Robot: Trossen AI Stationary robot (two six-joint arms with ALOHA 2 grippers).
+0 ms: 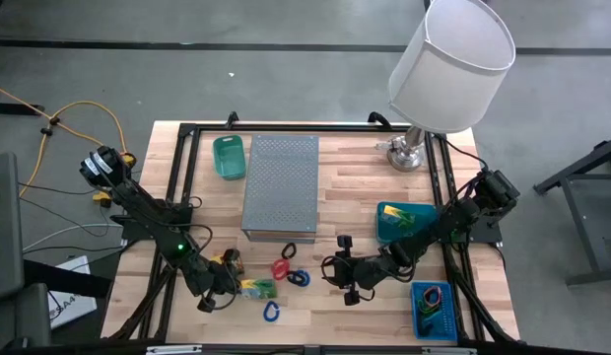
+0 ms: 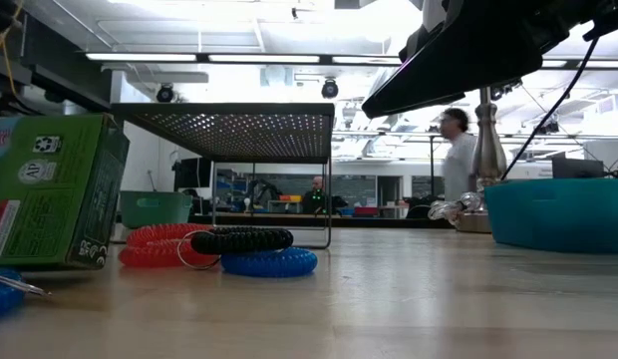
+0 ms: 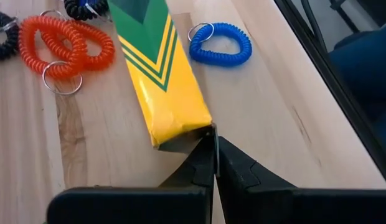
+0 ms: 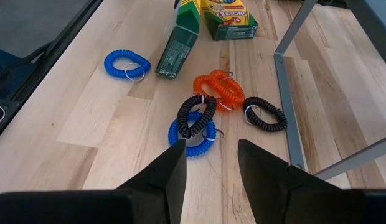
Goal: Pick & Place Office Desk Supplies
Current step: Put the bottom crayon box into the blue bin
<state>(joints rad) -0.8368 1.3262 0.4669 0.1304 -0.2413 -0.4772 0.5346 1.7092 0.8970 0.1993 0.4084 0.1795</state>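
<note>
Fingers of left gripper (image 3: 215,146) pressed together, tips pinching what looks like bottom flap of yellow-green crayon box (image 3: 160,81), which is held tilted just over tabletop (image 3: 268,137) near front-left. Blue coil loop (image 3: 220,43) just beside box; red coil loops (image 3: 65,46) on its other side. Right gripper (image 4: 208,158) hovers with fingers spread, holding nothing, near stacked black coil (image 4: 196,115), second blue coil (image 4: 192,140), and another black coil (image 4: 265,114). Grey perforated riser (image 1: 280,185) behind them.
</note>
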